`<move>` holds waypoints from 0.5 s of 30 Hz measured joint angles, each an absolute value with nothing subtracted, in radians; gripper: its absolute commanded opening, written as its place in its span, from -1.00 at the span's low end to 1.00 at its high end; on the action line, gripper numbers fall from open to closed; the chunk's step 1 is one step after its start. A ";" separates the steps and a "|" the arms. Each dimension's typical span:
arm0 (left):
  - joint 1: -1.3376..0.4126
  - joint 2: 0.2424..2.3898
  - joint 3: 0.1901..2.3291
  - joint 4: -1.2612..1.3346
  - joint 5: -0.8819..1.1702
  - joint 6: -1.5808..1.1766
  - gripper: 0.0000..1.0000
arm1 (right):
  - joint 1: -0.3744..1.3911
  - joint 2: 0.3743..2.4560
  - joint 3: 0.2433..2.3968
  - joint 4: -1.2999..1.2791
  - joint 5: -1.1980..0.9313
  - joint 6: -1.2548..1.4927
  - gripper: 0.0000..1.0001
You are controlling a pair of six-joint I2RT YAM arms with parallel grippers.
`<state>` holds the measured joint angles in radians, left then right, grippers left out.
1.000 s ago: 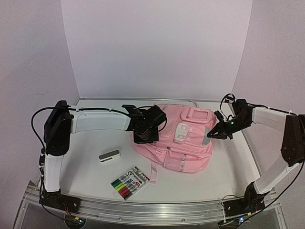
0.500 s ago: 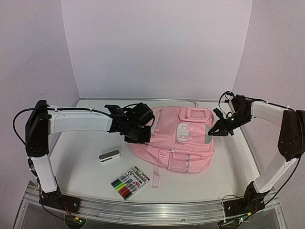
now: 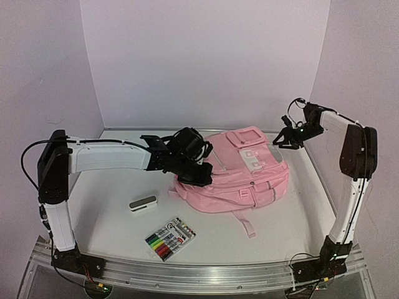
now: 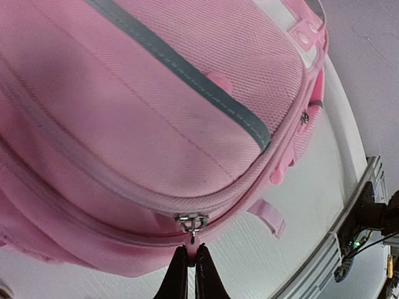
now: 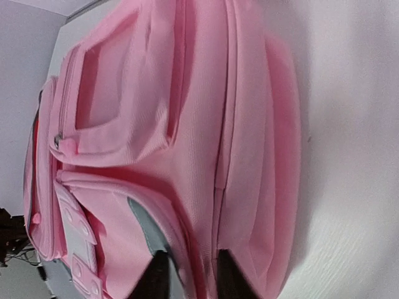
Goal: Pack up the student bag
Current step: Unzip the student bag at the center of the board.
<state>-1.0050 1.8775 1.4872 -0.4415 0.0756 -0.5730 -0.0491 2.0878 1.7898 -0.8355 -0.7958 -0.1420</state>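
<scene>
The pink student bag (image 3: pixel 243 177) lies flat mid-table, its white patches toward the back right. My left gripper (image 3: pixel 201 175) is at the bag's near-left edge. In the left wrist view that gripper (image 4: pixel 192 250) is shut on the pink zipper pull (image 4: pixel 192 246), just below the metal slider (image 4: pixel 191 222). My right gripper (image 3: pixel 282 139) hovers by the bag's back-right corner. The right wrist view shows this gripper (image 5: pixel 190 256) with its jaws open, the bag's (image 5: pixel 206 124) side seam behind the gap and nothing pinched.
A pack of coloured markers (image 3: pixel 170 238) lies near the front edge, left of centre. A small white-and-grey block (image 3: pixel 143 204) sits left of the bag. A pink strap (image 3: pixel 244 223) trails toward the front. Walls close off the back and both sides.
The right gripper has opened, let go of the bag and moved up toward the back right. The bag has turned and shifted, and the left gripper has moved right along it.
</scene>
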 measured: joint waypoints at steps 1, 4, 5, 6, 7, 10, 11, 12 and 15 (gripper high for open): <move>-1.005 1.900 1.509 -0.441 0.101 -0.572 -0.99 | -0.059 2.094 1.815 -0.820 -0.795 -0.137 0.59; -1.007 1.960 1.565 -0.437 0.163 -0.576 -1.00 | -0.084 2.086 1.855 -0.805 -0.791 -0.124 0.85; -1.008 1.977 1.580 -0.435 0.177 -0.579 -1.00 | -0.092 2.074 1.854 -0.811 -0.789 -0.125 0.86; -1.009 1.991 1.592 -0.432 0.185 -0.584 -1.00 | -0.098 2.057 1.846 -0.820 -0.786 -0.122 0.86; -1.010 2.005 1.604 -0.427 0.190 -0.590 -1.00 | -0.102 2.032 1.826 -0.833 -0.783 -0.126 0.86; -1.017 2.038 1.640 -0.419 0.196 -0.606 -1.00 | -0.104 1.925 1.723 -0.906 -0.786 -0.134 0.86; -1.019 2.048 1.651 -0.418 0.199 -0.609 -1.00 | -0.104 1.883 1.680 -0.938 -0.791 -0.137 0.87; -1.020 2.059 1.664 -0.417 0.202 -0.612 -1.00 | -0.104 1.843 1.636 -0.970 -0.799 -0.141 0.87; -1.021 2.088 1.699 -0.410 0.209 -0.623 -0.99 | -0.104 1.747 1.502 -1.052 -0.840 -0.153 0.87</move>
